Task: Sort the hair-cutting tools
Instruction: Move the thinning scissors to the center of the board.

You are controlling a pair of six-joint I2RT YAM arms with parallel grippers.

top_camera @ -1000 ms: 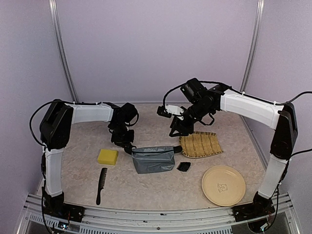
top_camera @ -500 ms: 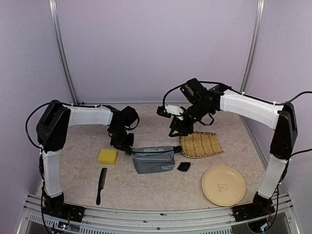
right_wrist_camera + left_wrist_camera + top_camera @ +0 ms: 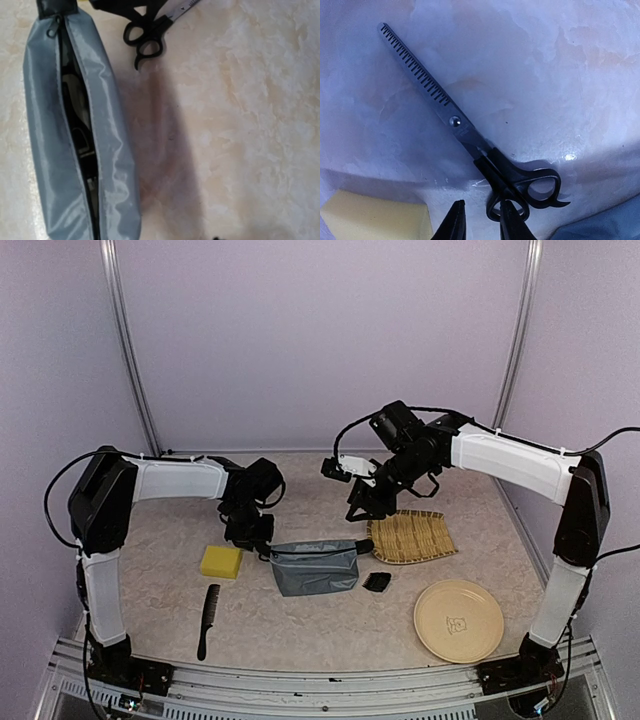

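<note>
- Since a second earlier, the left arm's elbow had swung slightly toward 9 o'clock and its fingers had eased wider; the right arm had not shifted.
- The left end effector (image 3: 482, 225) stood with fingers narrowly apart at the lower handle ring of the black-handled silver thinning scissors (image 3: 451, 120). These lay flat on the pale marbled bench (image 3: 560, 60), blades toward 11 o'clock. Whether the fingers touched the ring could not be told.
- The right end effector (image 3: 362, 508) hung above the grey-blue zip pouch (image 3: 315, 567); its fingers were partly open.
- The step in hand looked like handling the scissors beside the pouch. The next move probably called for a firm pinch on the handle, then a lift toward the open zip.
- Only the right wrist view showed the zip gaping, with dark shapes inside too dim to name.
- Only the top view showed the long black comb (image 3: 208, 620) at the pouch's 8 o'clock and the small black clipper guard (image 3: 377, 582) at 4 o'clock. It also showed the yellow sponge (image 3: 220, 561) at 9 o'clock.
</note>
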